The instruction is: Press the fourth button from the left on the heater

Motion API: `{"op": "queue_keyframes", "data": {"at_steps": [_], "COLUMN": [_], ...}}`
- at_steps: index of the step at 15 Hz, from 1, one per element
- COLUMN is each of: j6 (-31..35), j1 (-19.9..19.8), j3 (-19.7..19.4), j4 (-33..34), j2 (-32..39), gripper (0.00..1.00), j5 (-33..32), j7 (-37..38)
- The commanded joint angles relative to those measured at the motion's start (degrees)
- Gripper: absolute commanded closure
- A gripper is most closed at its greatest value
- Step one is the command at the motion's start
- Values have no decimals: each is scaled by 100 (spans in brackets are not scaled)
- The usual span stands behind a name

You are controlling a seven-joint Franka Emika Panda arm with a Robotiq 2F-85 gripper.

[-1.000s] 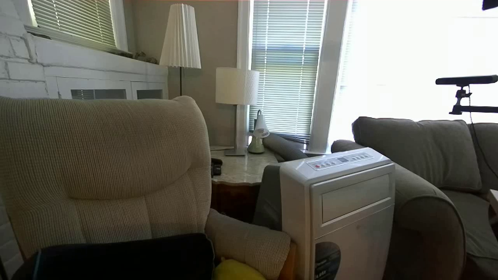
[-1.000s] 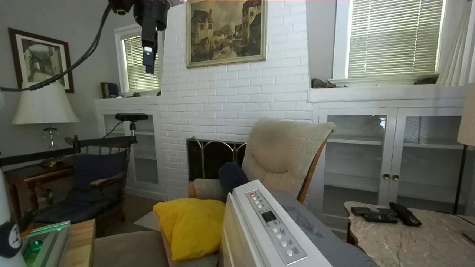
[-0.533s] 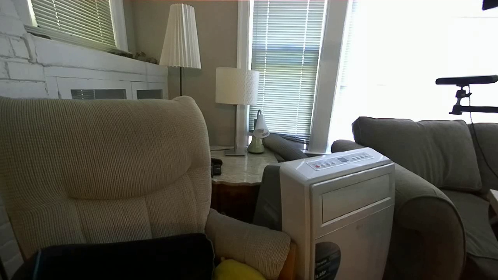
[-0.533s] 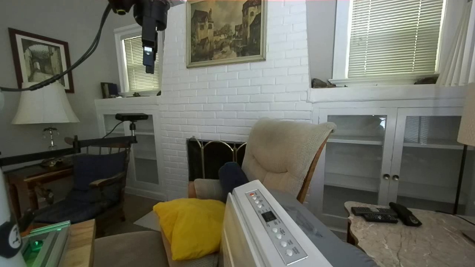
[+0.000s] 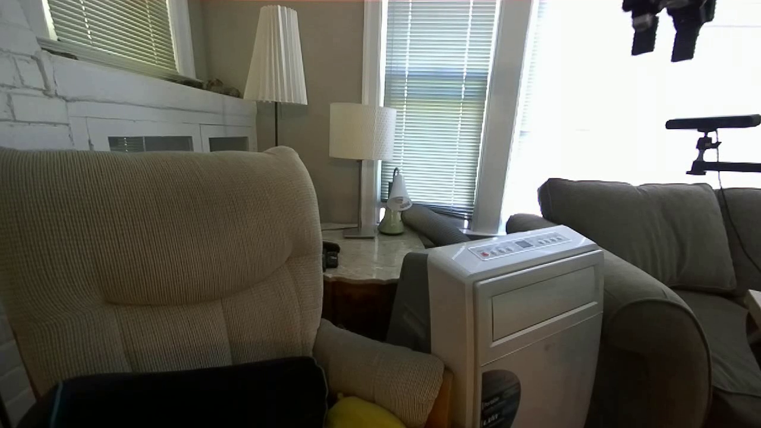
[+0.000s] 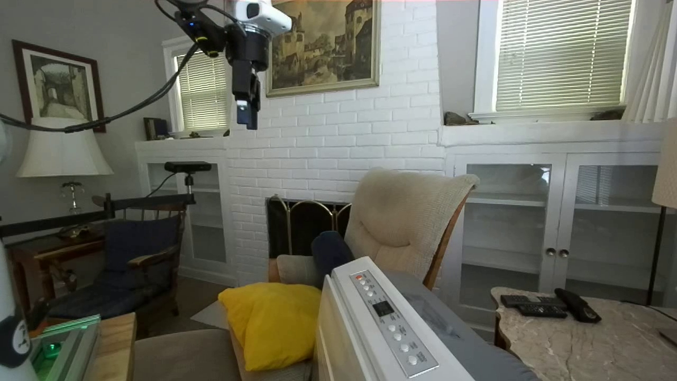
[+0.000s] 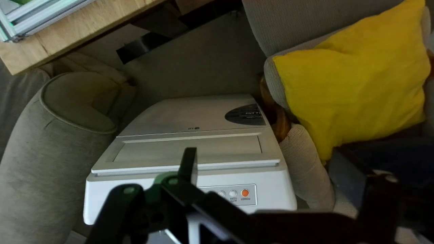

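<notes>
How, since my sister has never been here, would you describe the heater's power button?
Beside the beige armchair stands a tall white heater with a silver control panel on top. The power button, at the panel's end nearest the armchair, is orange; the other buttons are white.

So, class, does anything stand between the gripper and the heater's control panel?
Nothing visible does. The open gripper hangs in the air, higher than the heater, whose control panel lies uncovered in both exterior views. The yellow cushion sits lower, to one side.
</notes>
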Motion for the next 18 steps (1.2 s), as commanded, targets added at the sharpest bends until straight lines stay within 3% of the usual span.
{"op": "queue_keyframes", "data": {"at_steps": [1, 9, 18], "j6": [816, 2299, 3500], "j1": [-184, -179, -70], "j3": [10, -340, -822], "j4": [-144, -228, -154], "j2": [625, 1886, 3029], "gripper": [0, 0, 0], "j5": [-257, -671, -1375], "j7": [760, 2055, 3285]}}
